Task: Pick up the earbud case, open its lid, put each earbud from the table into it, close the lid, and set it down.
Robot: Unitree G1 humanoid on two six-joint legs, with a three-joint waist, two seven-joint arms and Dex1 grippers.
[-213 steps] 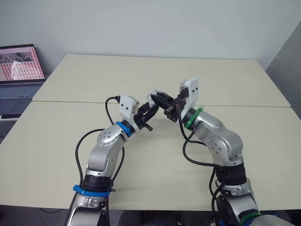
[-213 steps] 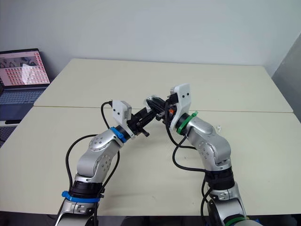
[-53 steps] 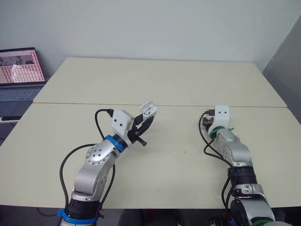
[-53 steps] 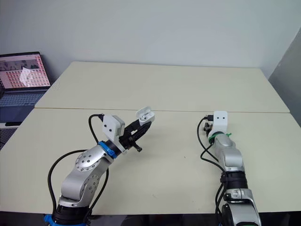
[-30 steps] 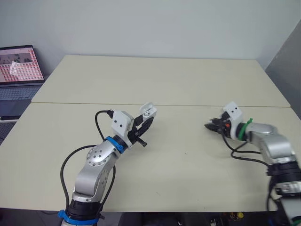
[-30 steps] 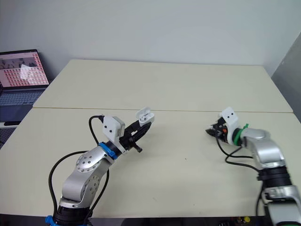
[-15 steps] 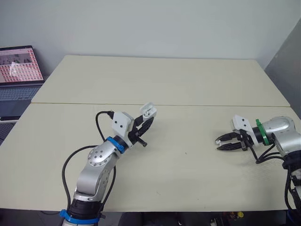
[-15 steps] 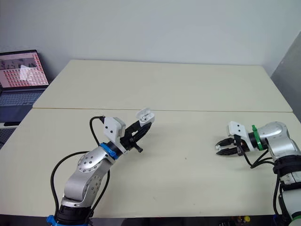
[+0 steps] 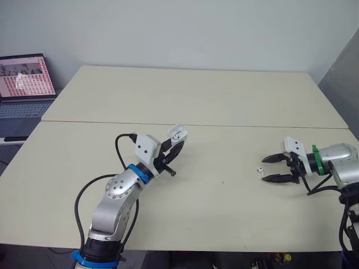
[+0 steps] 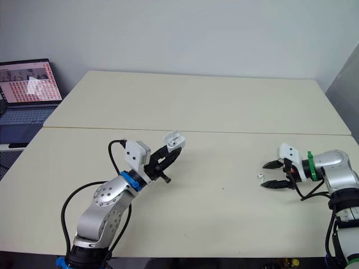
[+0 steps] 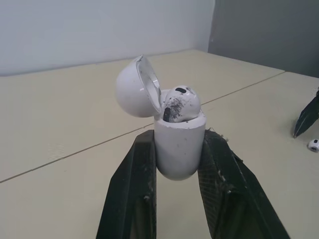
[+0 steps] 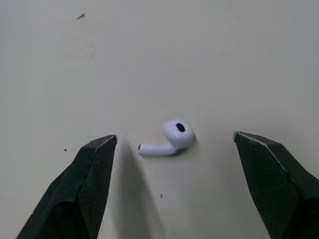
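My left gripper (image 9: 175, 144) is shut on the white earbud case (image 11: 179, 144), held above the table left of centre. Its lid (image 11: 135, 87) stands open and one earbud (image 11: 180, 103) sits inside. A second white earbud (image 12: 169, 139) lies on the table at the right, also seen as a small white speck (image 9: 260, 170). My right gripper (image 9: 269, 168) hovers low over the table with its fingers wide open, and the loose earbud lies just off the fingertips, between their lines. Nothing is held in it.
A laptop (image 9: 25, 84) with a lit screen stands off the table's far left corner. A seam (image 9: 224, 126) runs across the table between its two halves. The right table edge (image 9: 342, 120) is close to my right arm.
My right gripper has opened wide and now sits around the loose earbud on the table. The left gripper with the open case has stayed in place.
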